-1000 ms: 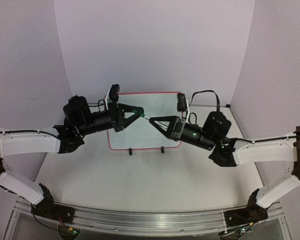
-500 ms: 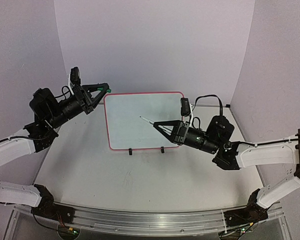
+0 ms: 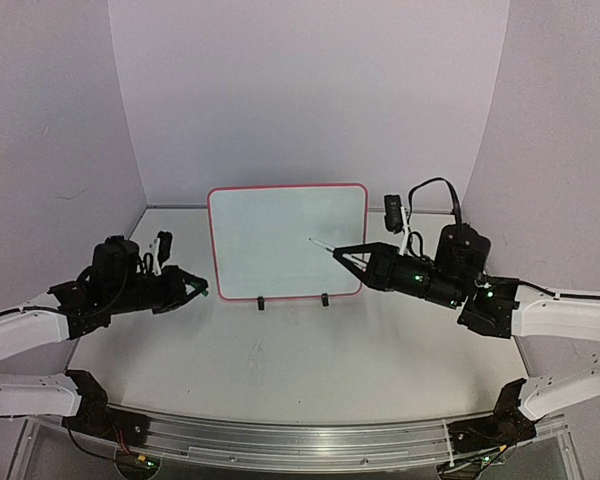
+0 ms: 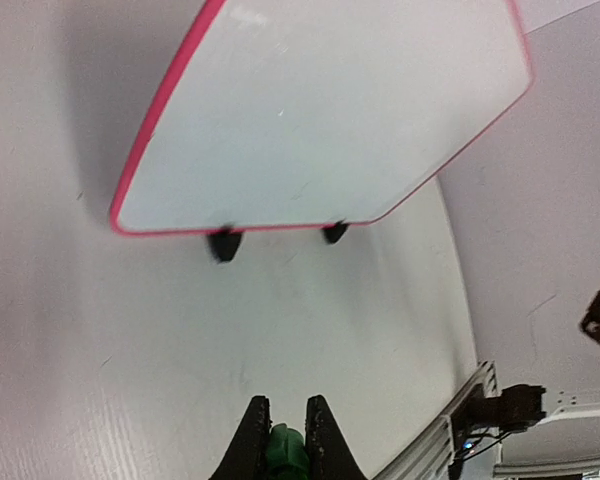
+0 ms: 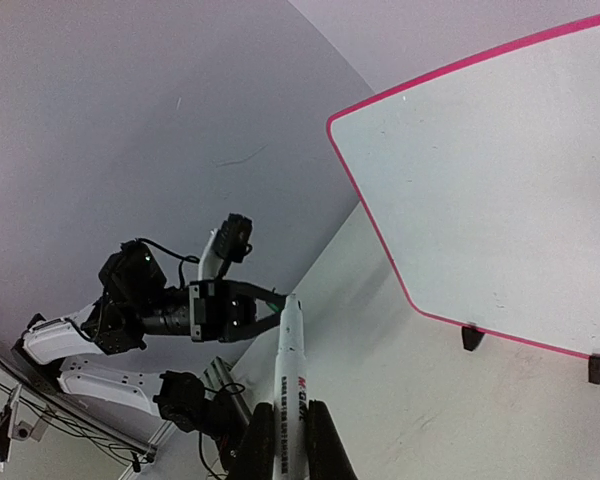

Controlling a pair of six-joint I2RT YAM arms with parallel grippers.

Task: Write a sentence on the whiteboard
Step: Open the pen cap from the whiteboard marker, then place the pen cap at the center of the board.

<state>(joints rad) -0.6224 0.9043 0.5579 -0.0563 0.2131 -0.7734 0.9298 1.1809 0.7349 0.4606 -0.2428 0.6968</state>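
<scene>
Since half a second ago, the left gripper [image 3: 194, 288] has come down from high at the far left to a low place near the table [image 3: 300, 360], left of the whiteboard [image 3: 270, 230], and the right gripper [image 3: 340, 254] has drawn back a little to the right. I read this as the uncapping being finished. The left jaws are closed narrow on the green cap [image 4: 283, 447], parked out of the way, and the right jaws are closed on the white marker [image 5: 288, 385], which is bare at its tip. The whiteboard stands upright on its two black feet [image 3: 261, 303] at the far middle of the table. Its long axis runs left to right, its face is turned toward the near side, and nothing is written on it yet, so I judge that the writing itself has not begun. The marker's long axis runs from right to left and slightly far, with the tip over the right part of the board face in the top view. I cannot tell whether the tip touches the surface.
</scene>
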